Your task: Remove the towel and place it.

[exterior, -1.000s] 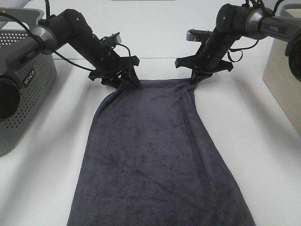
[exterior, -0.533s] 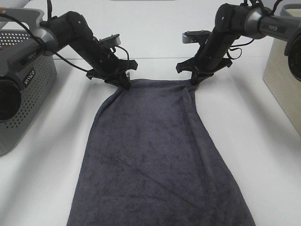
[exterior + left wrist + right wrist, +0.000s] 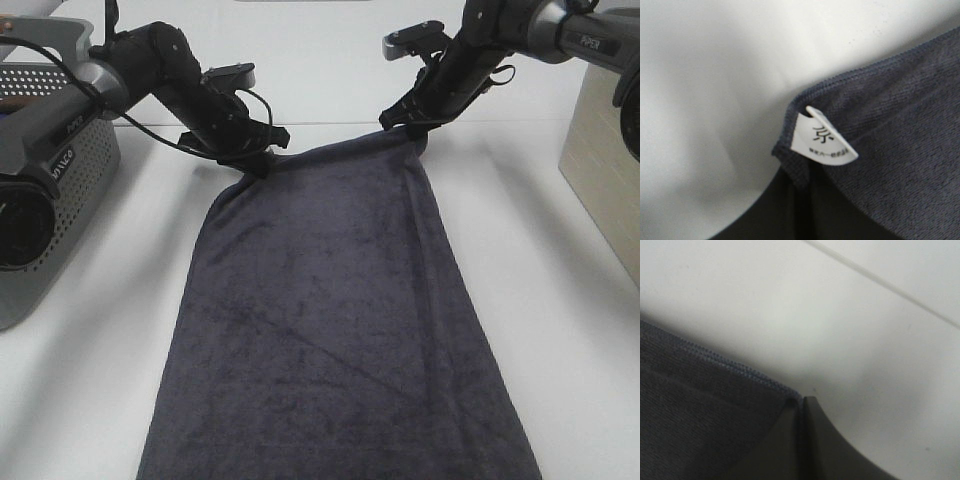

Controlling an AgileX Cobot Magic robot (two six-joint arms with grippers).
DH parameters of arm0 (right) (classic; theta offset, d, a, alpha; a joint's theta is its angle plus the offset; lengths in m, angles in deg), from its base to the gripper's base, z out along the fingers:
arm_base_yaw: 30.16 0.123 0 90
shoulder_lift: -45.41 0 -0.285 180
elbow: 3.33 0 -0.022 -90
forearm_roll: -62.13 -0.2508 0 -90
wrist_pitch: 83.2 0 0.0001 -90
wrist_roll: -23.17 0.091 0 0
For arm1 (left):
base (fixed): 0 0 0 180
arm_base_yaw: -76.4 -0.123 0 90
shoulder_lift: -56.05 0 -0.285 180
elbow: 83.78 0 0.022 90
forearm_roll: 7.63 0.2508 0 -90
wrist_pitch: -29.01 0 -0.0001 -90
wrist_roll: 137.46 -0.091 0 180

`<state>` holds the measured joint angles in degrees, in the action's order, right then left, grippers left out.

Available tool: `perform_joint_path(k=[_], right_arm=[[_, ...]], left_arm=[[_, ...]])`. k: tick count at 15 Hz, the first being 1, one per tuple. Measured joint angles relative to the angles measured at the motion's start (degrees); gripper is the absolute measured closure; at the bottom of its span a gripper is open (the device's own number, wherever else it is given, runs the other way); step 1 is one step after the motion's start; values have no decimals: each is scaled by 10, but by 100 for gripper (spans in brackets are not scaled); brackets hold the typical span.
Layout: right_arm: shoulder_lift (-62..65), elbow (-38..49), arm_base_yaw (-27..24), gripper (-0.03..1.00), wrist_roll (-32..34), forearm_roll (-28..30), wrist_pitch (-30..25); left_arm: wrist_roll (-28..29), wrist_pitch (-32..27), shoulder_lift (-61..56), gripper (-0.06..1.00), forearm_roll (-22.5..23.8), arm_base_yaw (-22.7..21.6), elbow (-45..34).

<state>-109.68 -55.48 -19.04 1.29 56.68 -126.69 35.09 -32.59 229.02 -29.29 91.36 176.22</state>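
Note:
The dark charcoal towel (image 3: 325, 320) lies lengthwise on the white table, running off the near edge of the exterior high view. My left gripper (image 3: 258, 160) is shut on its far left corner, just above the table. My right gripper (image 3: 412, 128) is shut on the far right corner and holds it higher, so the far hem slopes up to the right. In the left wrist view the towel's hemmed corner (image 3: 890, 115) with a white label (image 3: 822, 137) sits at the fingers. In the right wrist view the towel's hem (image 3: 705, 390) meets the closed fingertips (image 3: 800, 440).
A grey perforated basket (image 3: 50, 170) stands at the left edge of the table (image 3: 560, 300). A beige box (image 3: 600, 150) stands at the right edge. Bare white tabletop lies on both sides of the towel and behind the grippers.
The left gripper closed on the towel's far left corner. Both grippers moved back and the right one rose, lifting the far hem off the table and pulling the towel away.

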Motion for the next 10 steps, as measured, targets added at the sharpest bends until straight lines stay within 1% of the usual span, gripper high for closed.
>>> perform_joint_path(k=[2, 4, 6, 10], right_arm=[[0, -18, 0, 96, -9, 0, 8], [0, -22, 0, 96, -9, 5, 21], [0, -23, 0, 96, -9, 12, 22], [0, -25, 0, 96, -10, 19, 56]], left_arm=[[0, 14, 0, 93, 9, 0, 2], [-1, 43, -2, 93, 24, 0, 3], [-2, 75, -8, 93, 44, 0, 3], [-13, 132, -13, 93, 50, 0, 4]])
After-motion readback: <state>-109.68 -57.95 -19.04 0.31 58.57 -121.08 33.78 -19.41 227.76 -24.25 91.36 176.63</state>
